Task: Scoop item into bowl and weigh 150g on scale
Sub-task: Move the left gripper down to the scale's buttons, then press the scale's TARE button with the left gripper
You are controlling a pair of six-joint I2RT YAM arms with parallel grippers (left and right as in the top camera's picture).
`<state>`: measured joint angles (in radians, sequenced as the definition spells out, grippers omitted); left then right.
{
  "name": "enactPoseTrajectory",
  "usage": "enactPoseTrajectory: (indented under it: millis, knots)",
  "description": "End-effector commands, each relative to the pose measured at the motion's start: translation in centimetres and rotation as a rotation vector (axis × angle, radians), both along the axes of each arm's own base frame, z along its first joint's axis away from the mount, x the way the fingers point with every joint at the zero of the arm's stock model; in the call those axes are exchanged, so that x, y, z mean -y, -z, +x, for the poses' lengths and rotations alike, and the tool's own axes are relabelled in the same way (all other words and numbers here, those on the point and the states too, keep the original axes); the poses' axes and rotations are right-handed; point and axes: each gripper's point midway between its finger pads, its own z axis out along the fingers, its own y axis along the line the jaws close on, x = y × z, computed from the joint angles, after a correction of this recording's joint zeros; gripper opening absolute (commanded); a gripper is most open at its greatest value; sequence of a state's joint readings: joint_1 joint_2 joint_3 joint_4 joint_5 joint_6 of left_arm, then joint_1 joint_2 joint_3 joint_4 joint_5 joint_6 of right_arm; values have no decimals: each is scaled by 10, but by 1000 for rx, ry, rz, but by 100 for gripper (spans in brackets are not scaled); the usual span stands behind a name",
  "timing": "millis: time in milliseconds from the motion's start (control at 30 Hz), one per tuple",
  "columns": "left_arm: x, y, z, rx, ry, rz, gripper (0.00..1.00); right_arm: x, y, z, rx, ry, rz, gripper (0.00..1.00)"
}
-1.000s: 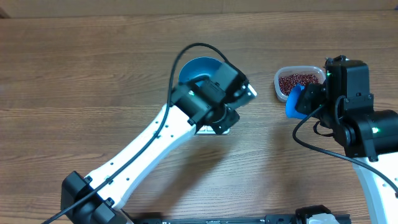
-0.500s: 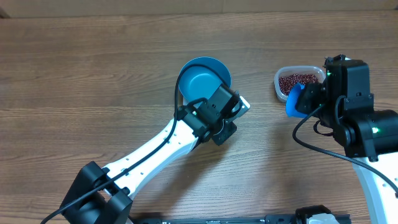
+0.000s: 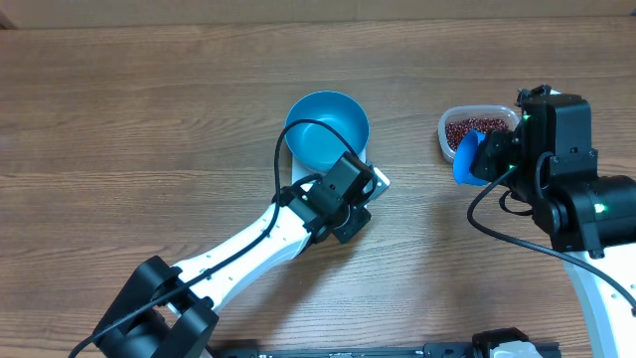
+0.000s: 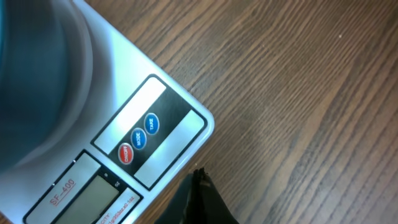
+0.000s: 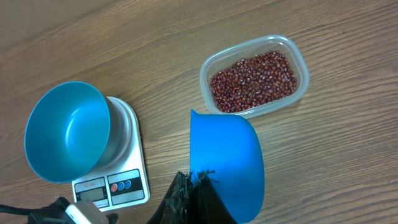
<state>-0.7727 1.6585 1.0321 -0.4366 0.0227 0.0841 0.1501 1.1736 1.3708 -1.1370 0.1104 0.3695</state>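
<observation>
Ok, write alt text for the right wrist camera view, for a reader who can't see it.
The right gripper holds a bright blue scoop above a wooden table, beside a clear plastic tub of small red-brown beans. At the picture's left, an empty teal bowl sits on a white kitchen scale.

Overhead looks straight down on the whole table [image 3: 149, 99]; left wrist sits close over the scale [image 4: 168, 118] — right wrist, farther back, shares it.
</observation>
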Motion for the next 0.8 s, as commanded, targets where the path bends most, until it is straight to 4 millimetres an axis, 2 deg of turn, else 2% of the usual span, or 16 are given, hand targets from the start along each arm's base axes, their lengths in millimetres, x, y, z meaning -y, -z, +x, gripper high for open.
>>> enactPoseTrajectory:
  millis: [0, 167, 533, 767]
  knots:
    - [-1, -3, -4, 11, 13, -6, 4, 1, -14, 3, 40, 2, 4, 4]
    - [1, -3, 9, 77, 32, -25, 4, 1, -14, 3, 43, 7, 9, 4]
    - [-1, 5, 9, 76, 32, -23, 4, -2, -14, 4, 44, -5, 24, 4]
    - [-13, 5, 31, 142, -20, -4, 4, -6, -18, 7, 64, -15, 38, 4]
